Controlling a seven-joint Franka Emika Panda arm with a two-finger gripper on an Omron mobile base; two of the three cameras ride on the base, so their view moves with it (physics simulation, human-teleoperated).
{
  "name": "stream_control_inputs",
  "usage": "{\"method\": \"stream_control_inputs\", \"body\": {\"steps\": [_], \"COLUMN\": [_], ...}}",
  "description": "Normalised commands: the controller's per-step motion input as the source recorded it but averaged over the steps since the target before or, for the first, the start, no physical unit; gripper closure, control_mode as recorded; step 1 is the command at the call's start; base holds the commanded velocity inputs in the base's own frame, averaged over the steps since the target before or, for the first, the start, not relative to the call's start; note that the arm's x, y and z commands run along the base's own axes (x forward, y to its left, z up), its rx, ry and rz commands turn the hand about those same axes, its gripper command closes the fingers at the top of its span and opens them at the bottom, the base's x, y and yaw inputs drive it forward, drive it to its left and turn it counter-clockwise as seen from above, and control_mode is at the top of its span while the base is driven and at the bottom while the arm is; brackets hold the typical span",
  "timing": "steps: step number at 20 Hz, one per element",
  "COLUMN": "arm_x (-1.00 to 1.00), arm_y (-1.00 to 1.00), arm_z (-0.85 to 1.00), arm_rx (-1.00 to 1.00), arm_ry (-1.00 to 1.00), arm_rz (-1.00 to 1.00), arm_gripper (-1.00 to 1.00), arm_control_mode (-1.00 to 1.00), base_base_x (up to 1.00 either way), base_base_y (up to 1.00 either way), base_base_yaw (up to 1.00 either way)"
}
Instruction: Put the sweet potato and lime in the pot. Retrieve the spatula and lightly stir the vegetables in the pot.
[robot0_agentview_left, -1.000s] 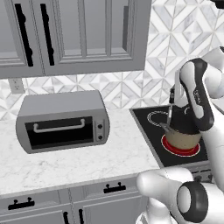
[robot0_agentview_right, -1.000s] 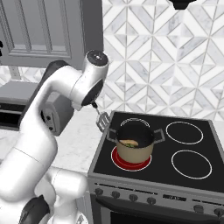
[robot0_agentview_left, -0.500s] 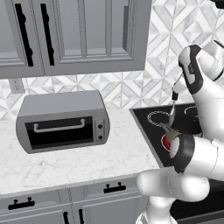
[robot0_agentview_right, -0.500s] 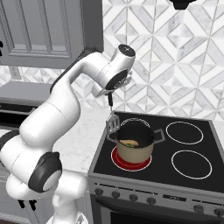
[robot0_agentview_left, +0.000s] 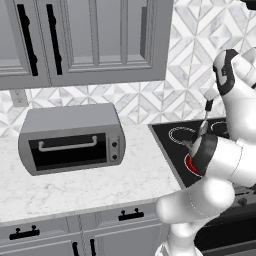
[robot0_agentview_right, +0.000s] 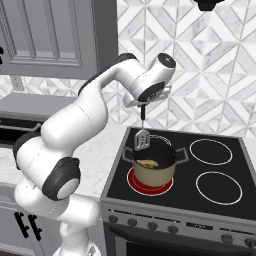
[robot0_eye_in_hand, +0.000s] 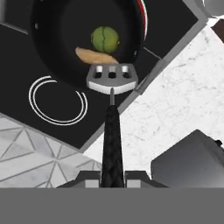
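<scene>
With jaws clamped on the spatula, lower its head inside the pot rim before nudging the lime gently.

green lime, orange-brown sweet potato, silver-headed black-handled spatula, tan pot

Two rear base views flanking the arm, sharing the stove; hand view straight down, close.
</scene>
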Motion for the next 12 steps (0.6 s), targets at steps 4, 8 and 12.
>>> {"method": "stream_control_inputs", "body": {"steps": [4,8,12], "arm_x": [0.40,0.33,0.26], "arm_y": [-0.49,-0.36,-0.11], "arm_z": [-0.05,-0.02,-0.04], "arm_rx": [0.00,0.00,0.00], "arm_ry": [0.00,0.00,0.00], "arm_rz": [-0.10,-0.09,-0.09], "arm_gripper": [1.00,1.00,1.00], "arm_control_mode": [-1.00,-1.00,-1.00], "base_base_x": [0.00,0.00,0.00], "base_base_y": [0.00,0.00,0.00], "base_base_yaw": [0.00,0.00,0.00]}}
